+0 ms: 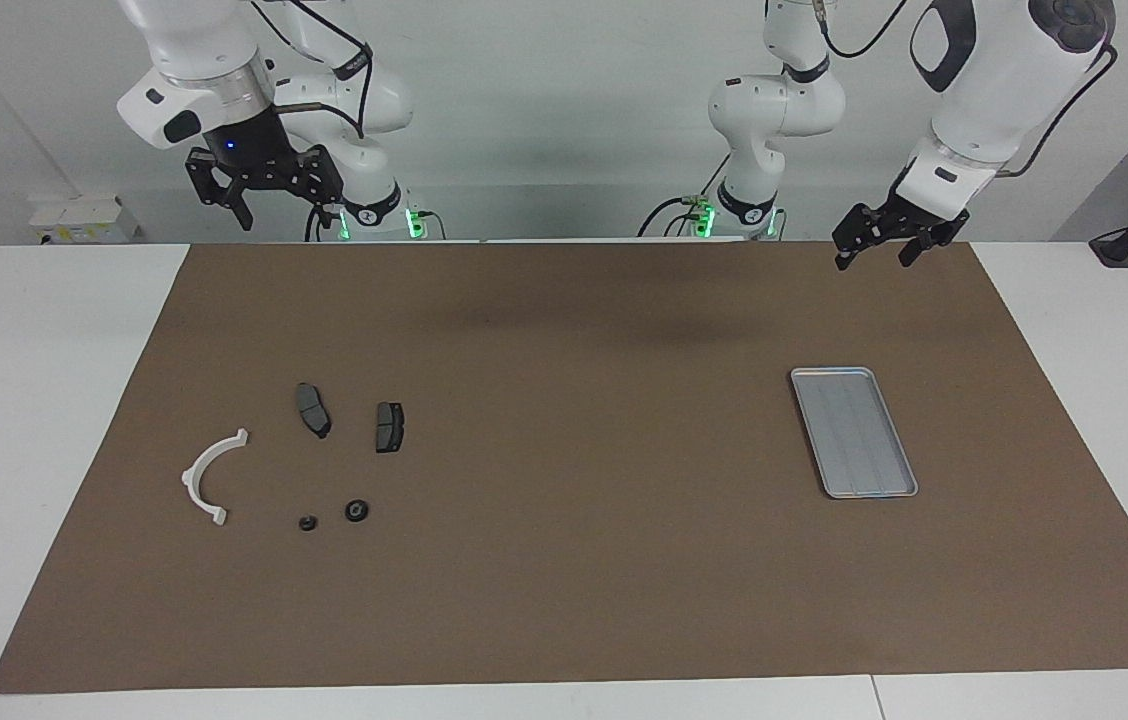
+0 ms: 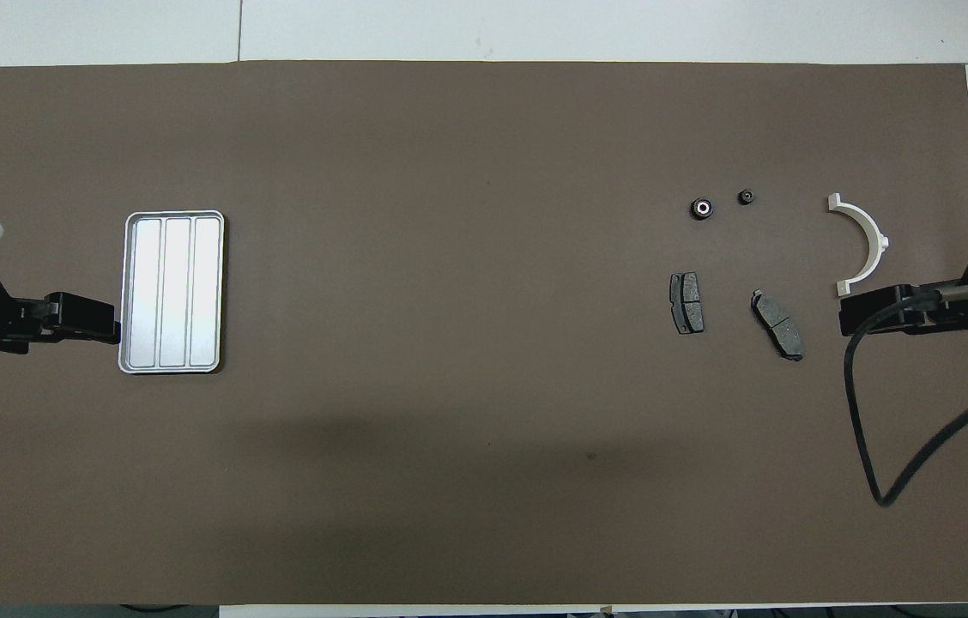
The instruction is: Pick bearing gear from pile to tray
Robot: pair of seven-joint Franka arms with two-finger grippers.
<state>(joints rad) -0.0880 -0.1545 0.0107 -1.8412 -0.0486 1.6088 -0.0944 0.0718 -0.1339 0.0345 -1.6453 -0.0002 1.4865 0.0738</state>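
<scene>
Brown mat (image 1: 574,560) covers desk. We see right gripper (image 1: 264,200) and left gripper (image 1: 879,245) raised at robots' edge, jaws open, empty. Below left jaws: tray (image 1: 854,432). Below right jaws: pile (image 1: 324,460), plates, then bracket, round pieces farthest.

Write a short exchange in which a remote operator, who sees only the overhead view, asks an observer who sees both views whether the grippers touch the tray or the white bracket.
Operator: From above, the left gripper looks as if it touches the tray. Does it?
Observer: No. In the facing view it hangs in the air at the robots' end of the brown mat, well apart from the tray.
Operator: And the right gripper, at the end of the white bracket?
Observer: It is raised high too, so the bracket lies untouched on the mat.
</scene>
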